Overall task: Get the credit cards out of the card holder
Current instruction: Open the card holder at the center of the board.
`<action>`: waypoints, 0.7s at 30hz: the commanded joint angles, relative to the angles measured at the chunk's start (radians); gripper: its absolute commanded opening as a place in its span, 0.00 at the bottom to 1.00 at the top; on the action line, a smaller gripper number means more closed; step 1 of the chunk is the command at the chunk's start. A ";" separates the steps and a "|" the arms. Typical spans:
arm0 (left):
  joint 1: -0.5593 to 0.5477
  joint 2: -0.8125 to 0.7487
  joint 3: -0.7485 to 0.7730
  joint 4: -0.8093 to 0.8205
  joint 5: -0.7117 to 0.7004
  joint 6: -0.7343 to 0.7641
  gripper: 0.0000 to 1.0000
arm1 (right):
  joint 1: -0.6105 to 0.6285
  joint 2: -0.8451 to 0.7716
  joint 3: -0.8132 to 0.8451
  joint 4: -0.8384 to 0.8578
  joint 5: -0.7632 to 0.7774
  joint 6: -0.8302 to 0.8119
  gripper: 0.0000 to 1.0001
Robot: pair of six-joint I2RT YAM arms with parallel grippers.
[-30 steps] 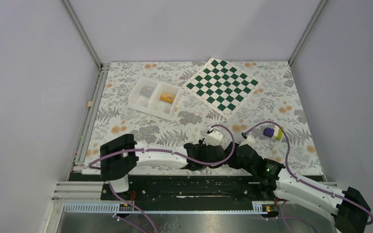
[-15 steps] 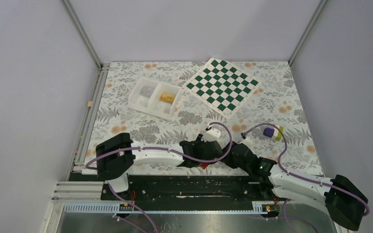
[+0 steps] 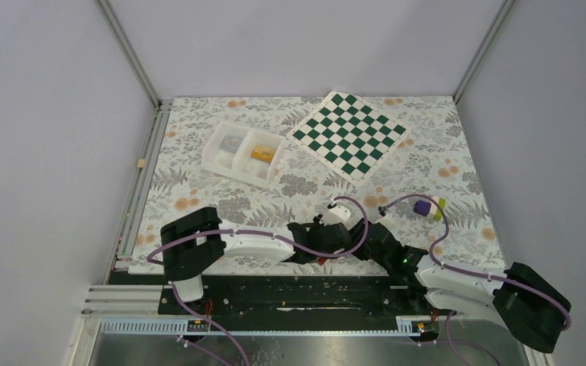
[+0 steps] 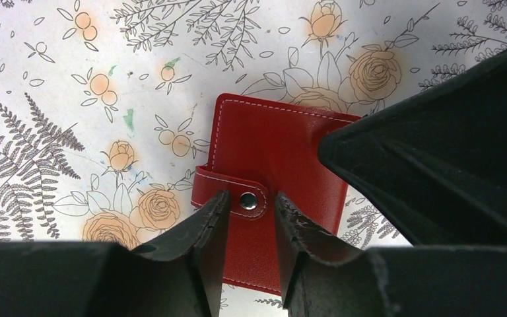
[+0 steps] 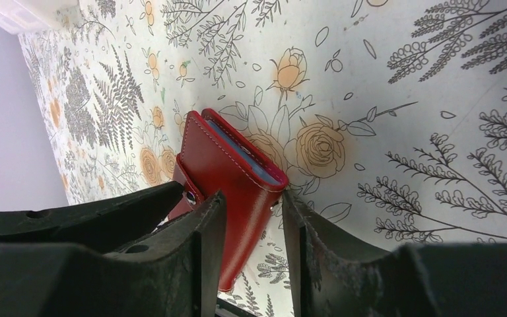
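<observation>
The card holder (image 4: 270, 152), a closed red wallet with a snapped tab (image 4: 234, 193), lies near the table's front edge. From above only a red sliver of the card holder (image 3: 321, 260) shows under the arms. My left gripper (image 4: 249, 200) is open, its fingers astride the snap. My right gripper (image 5: 251, 198) is closing on the holder's end: one finger against the red cover (image 5: 221, 172), the other at its corner. Pale blue lining (image 5: 244, 153) shows along the edge. A small orange-yellow piece, seemingly a credit card (image 3: 260, 152), lies in the tray.
A white two-compartment tray (image 3: 217, 142) stands at the back left, with a green-and-white chessboard (image 3: 349, 135) to its right. A purple and yellow block (image 3: 428, 207) sits to the right of the grippers. Both arms crowd together over the front edge.
My left gripper went from shut to open, then narrowed a little. My right arm slid in leftward and its jaws narrowed around the holder.
</observation>
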 commanded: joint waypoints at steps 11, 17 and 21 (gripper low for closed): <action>0.004 0.044 0.023 -0.032 -0.024 -0.020 0.00 | -0.023 0.001 -0.028 0.005 0.027 -0.023 0.41; 0.009 -0.029 0.014 -0.026 -0.006 -0.034 0.00 | -0.025 -0.004 -0.017 0.010 0.005 -0.033 0.41; 0.056 -0.084 -0.004 -0.025 0.079 -0.086 0.00 | -0.029 0.006 -0.014 0.002 0.010 -0.035 0.40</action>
